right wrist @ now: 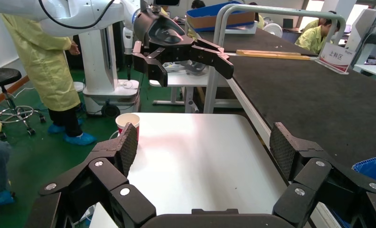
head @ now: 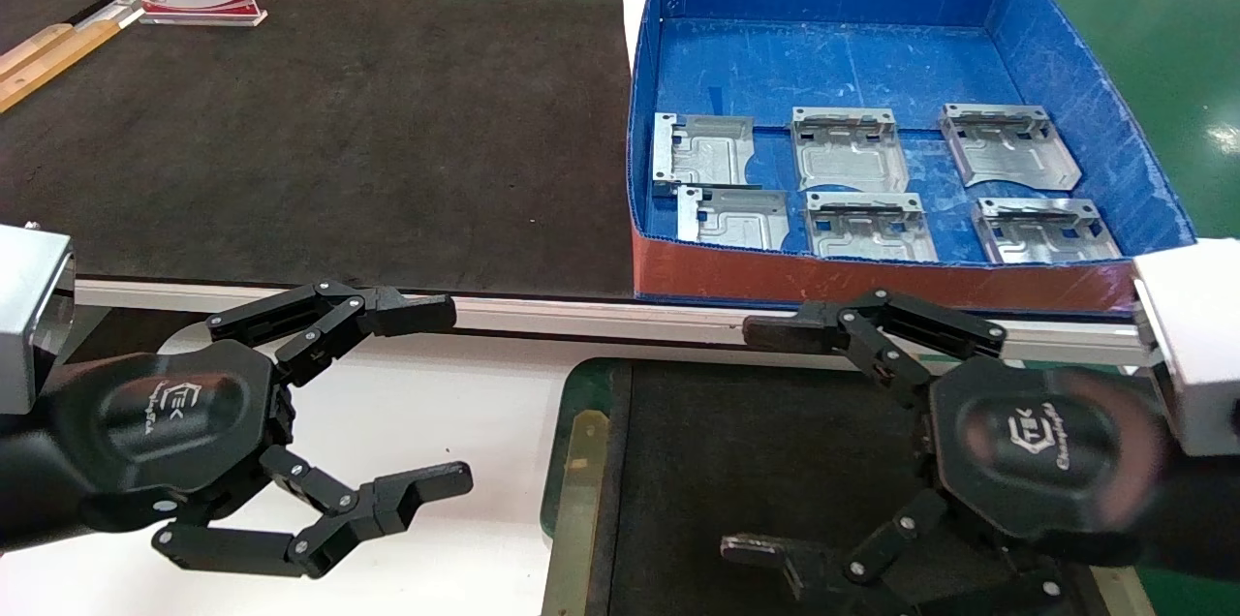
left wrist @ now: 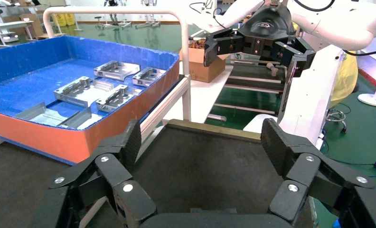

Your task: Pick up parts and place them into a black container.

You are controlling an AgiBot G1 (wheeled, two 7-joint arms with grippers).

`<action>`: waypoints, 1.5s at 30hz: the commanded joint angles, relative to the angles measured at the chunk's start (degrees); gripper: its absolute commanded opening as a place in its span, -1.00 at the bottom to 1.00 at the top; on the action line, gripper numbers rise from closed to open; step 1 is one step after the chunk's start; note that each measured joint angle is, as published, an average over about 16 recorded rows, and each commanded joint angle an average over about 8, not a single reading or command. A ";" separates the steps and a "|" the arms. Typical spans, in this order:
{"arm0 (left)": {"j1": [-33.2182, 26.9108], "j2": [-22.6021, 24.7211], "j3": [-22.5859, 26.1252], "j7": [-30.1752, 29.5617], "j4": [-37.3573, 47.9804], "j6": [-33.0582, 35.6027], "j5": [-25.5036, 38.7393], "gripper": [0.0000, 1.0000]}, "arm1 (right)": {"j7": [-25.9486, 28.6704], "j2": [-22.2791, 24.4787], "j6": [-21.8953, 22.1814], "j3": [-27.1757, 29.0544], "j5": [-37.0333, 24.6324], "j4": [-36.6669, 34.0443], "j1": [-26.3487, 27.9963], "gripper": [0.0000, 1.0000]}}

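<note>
We see six parts [head: 851, 147] lying flat in two rows of three on the floor of the blue box [head: 1066, 25], which sits at about two o'clock in the head view. The near row lies just behind the box's red front wall [head: 872, 279], and the leftmost pair sits close to the left wall; the far half of the box floor is bare blue. The parts lie apart from one another, with strips of blue between them.

The black container [head: 581, 461] lies at about five o'clock, below the aluminium rail [head: 601, 316] that edges the large black mat [head: 339, 141]. We see its green rim and a brass-coloured strip on its left side; its dark floor shows nothing on it where visible.

Our left gripper [head: 441, 398] hangs at about eight o'clock over the white table [head: 436, 403], its fingers spread wide and holding nothing. Our right gripper [head: 765, 442] hangs at about four o'clock over the container's floor, likewise spread wide and empty, its upper finger reaching up near the rail just below the box's red wall.

From the left wrist view, the container's floor shows between the open fingers [left wrist: 129, 142], and the box's red wall stands close beside. From the right wrist view, the white table lies open between the fingers [right wrist: 283, 147], with a paper cup [right wrist: 128, 121] at its far corner.
</note>
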 commanded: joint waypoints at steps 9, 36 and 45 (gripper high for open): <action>0.00 0.00 0.00 0.00 0.00 0.00 0.00 -1.00 | 0.00 0.00 0.00 0.00 0.00 0.00 0.00 1.00; 0.00 0.00 0.00 0.00 0.00 0.00 0.00 -1.00 | 0.00 0.00 0.00 0.00 0.00 0.00 0.00 1.00; 0.00 0.00 0.00 0.00 0.00 0.00 0.00 -1.00 | 0.00 0.00 0.00 0.00 0.00 0.00 0.00 1.00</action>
